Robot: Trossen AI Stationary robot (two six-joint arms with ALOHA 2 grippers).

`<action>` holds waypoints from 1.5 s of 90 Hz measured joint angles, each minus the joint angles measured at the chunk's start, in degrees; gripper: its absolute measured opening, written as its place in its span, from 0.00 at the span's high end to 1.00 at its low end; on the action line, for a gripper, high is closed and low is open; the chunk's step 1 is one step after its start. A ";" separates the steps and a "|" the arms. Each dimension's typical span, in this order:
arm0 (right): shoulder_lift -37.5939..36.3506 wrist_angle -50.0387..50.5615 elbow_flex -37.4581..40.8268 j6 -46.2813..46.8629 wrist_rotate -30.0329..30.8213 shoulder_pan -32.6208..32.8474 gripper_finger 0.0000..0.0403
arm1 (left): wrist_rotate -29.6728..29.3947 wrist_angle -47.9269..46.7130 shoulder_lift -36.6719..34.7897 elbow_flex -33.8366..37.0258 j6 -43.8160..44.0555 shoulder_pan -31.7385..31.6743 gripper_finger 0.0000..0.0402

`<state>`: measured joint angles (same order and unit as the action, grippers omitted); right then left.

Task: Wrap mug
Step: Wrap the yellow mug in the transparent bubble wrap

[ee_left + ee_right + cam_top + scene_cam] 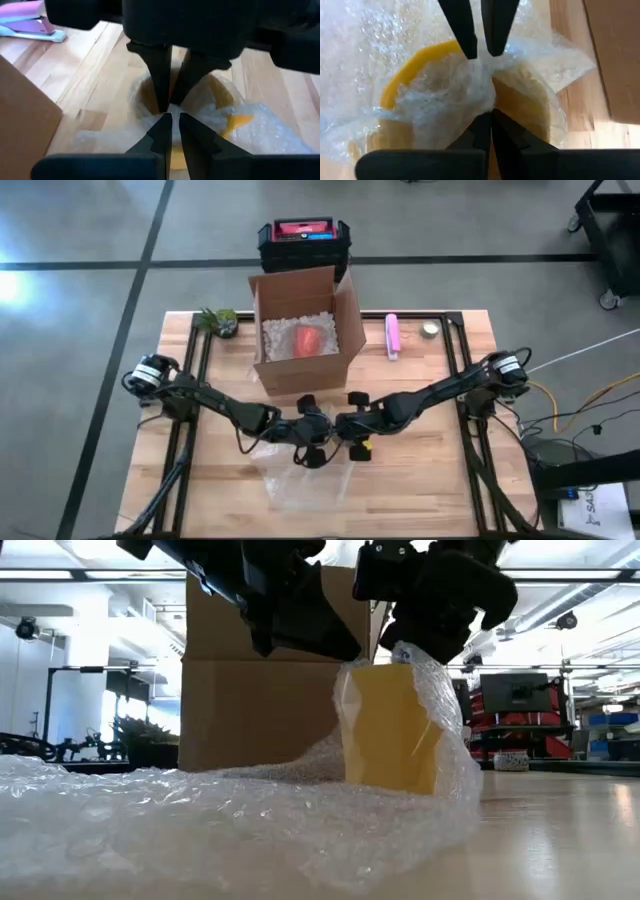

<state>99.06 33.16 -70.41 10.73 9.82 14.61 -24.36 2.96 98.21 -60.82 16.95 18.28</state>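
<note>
A yellow mug (390, 735) stands upright on a sheet of clear bubble wrap (200, 820) near the table's middle. The wrap is drawn up around the mug's sides and bunched over its mouth. Both grippers meet above the mouth, tip to tip. My left gripper (175, 117) comes from the table's left and my right gripper (491, 112) from the right. Each is shut on the bunched wrap. In the high view the arms hide most of the mug (362, 446). My left gripper pinches the bunched bubble wrap (481, 64) over the mug's mouth at its fingertips, slanting down from the table's left. A narrow gap shows between its fingers. One layer or several cannot be told. My right gripper pinches the same bunch of wrap (487, 102) between its two fingers, slanting down from the table's right. The wrap runs as a gathered ridge across the mouth between the two grippers. The mug stays standing on the table.
An open cardboard box (303, 325) with white packing peanuts and a red thing stands just beyond the mug. A small plant (220, 320) is at the far left. A pink object (393, 335) and a tape roll (430, 330) are at the far right. Loose wrap (300, 480) spreads toward the near edge.
</note>
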 joint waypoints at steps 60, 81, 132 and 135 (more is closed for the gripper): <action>10.01 -1.73 -3.87 -0.89 1.01 -0.39 1.00 | 0.11 -0.15 0.63 -0.10 -0.02 0.33 0.94; 7.74 1.65 -5.33 -1.54 -0.09 -0.30 1.00 | -0.39 -2.14 0.26 -0.08 -0.15 0.24 0.94; 2.62 1.55 -4.48 -0.32 -11.05 0.80 1.00 | -0.63 -2.14 1.40 0.13 -0.91 0.09 0.94; 3.69 1.16 -4.48 -0.61 -10.56 0.64 1.00 | -0.63 -2.14 1.40 0.14 -0.92 0.09 0.94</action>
<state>102.75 34.32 -74.89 10.12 -0.74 15.24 -24.99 0.82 99.61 -60.69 16.03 18.37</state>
